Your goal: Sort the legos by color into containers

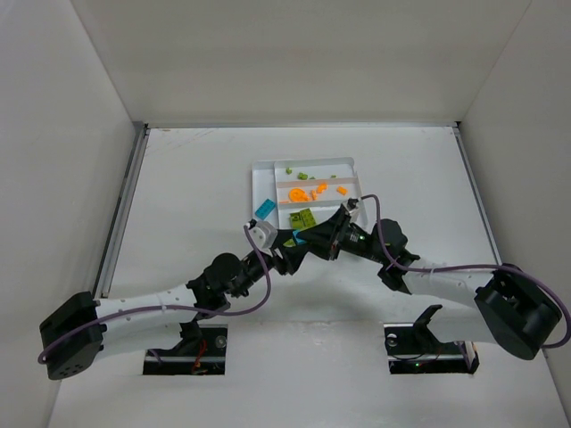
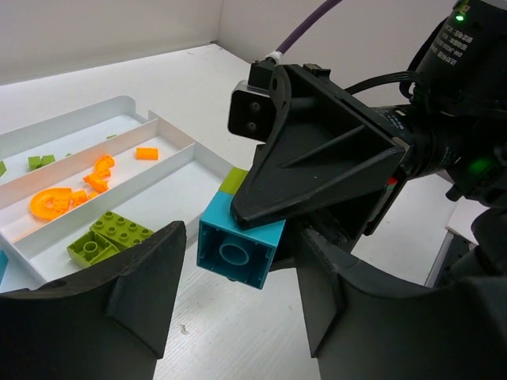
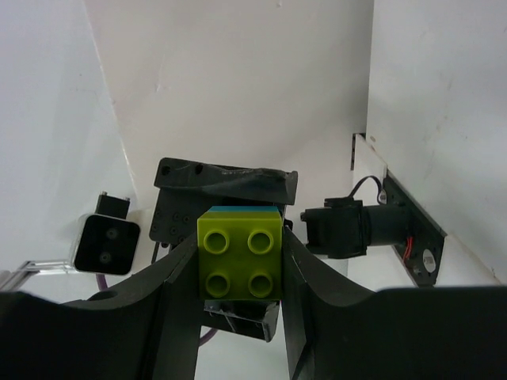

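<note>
The right gripper [image 3: 239,273] clamps a lime brick [image 3: 240,252] joined to a teal brick [image 2: 236,253], above the desk [image 2: 226,340] beside the tray [image 2: 127,101]; the left gripper [image 2: 240,261] holds its jaws open around the teal one; orange legos [image 2: 51,202] lie sorted; this pair likely needs splitting.

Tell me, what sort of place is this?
Probably a robot test booth in a lab: plain white walls box in a table, two robot arms are bolted at its near edge, and a tray of toy bricks sits before them.
</note>
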